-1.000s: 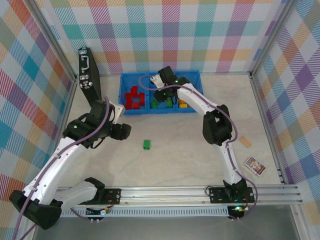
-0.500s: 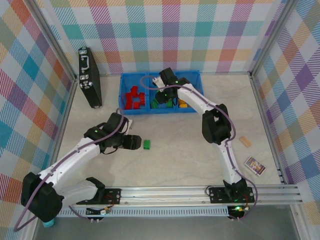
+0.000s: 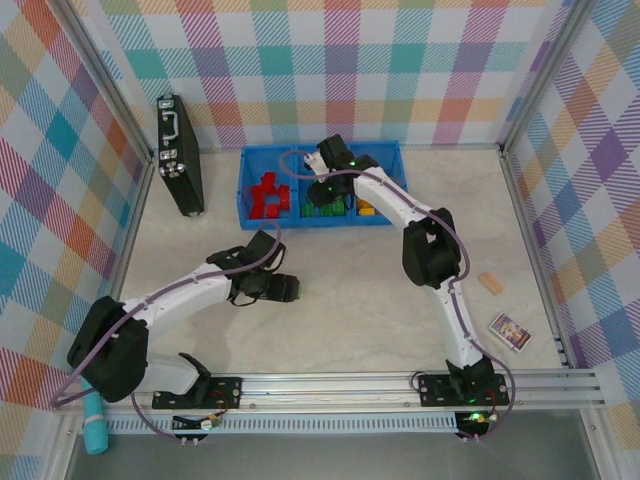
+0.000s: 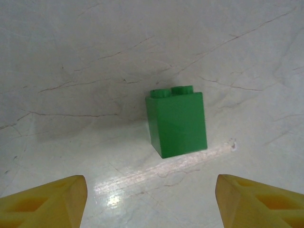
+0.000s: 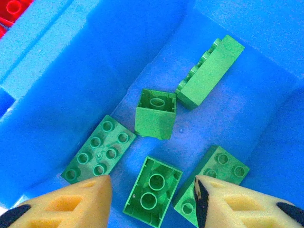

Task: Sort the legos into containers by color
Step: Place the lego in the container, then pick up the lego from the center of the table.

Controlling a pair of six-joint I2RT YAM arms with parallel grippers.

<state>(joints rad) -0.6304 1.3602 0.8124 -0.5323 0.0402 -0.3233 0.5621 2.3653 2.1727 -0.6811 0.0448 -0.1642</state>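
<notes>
A lone green lego [image 4: 176,122] lies on its side on the pale table. My left gripper [image 4: 152,202] is open just short of it, one yellow fingertip [image 4: 47,202] on each side of the view. From above, the left gripper [image 3: 283,288] covers that brick. The containers [image 3: 241,190] are a blue tray at the back, with red legos [image 3: 268,195] in the left bin, green legos [image 3: 325,208] in the middle and yellow-orange legos [image 3: 366,209] on the right. My right gripper [image 3: 327,170] hangs over the middle bin. The right gripper [image 5: 152,202] is open above several green legos, one upturned brick [image 5: 153,187] lying below the gap.
A black case [image 3: 178,155] leans at the back left wall. A small wooden block [image 3: 490,283] and a printed card [image 3: 510,331] lie at the right. A teal object [image 3: 93,435] sits beyond the front rail at the left. Plaid walls enclose the table.
My left arm has swung down and to the right across the table until its gripper covers the green lego. The right gripper has stayed over the middle bin.
</notes>
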